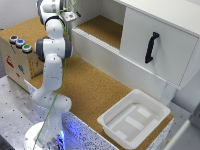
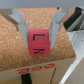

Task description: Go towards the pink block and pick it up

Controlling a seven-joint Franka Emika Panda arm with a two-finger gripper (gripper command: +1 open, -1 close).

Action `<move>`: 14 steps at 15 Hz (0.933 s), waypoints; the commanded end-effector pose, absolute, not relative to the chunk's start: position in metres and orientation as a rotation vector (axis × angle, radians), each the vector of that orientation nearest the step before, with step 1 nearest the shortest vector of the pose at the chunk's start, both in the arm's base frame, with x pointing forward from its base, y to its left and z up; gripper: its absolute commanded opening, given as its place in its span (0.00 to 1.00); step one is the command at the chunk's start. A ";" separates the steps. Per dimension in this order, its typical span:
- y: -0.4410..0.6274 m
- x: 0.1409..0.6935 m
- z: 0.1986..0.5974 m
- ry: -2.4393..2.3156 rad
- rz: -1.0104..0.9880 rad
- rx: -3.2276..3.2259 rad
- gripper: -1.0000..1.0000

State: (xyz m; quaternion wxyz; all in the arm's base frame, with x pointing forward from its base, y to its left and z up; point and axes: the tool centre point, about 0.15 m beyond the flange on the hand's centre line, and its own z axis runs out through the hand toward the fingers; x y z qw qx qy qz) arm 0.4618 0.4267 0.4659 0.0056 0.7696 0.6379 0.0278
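Observation:
The pink block (image 2: pixel 40 42), a cube with a black letter mark on its top face, fills the middle of the wrist view. My gripper (image 2: pixel 40 36) straddles it, and both fingers (image 2: pixel 21 25) press against its two sides, so it is shut on the block. Cork surface shows under and around the block; I cannot tell whether the block rests on it or hangs just above it. In the exterior view my gripper (image 1: pixel 69 16) is at the top, over the cork top of the wooden box. The block itself is hidden there.
A white cabinet with a black handle (image 1: pixel 151 47) stands at the exterior view's right. A white tray (image 1: pixel 134 117) sits on the cork table (image 1: pixel 95 85). A wooden box with coloured buttons (image 1: pixel 17 42) is at the left. The box's side with red print (image 2: pixel 35 72) shows below the block.

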 end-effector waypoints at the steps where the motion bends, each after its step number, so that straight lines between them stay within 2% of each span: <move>1: 0.363 0.438 0.498 1.778 0.233 2.748 0.00; 9: 0.285 0.402 0.474 1.226 0.221 3.132 0.00; 14: 0.244 0.420 0.470 0.780 0.183 3.209 0.00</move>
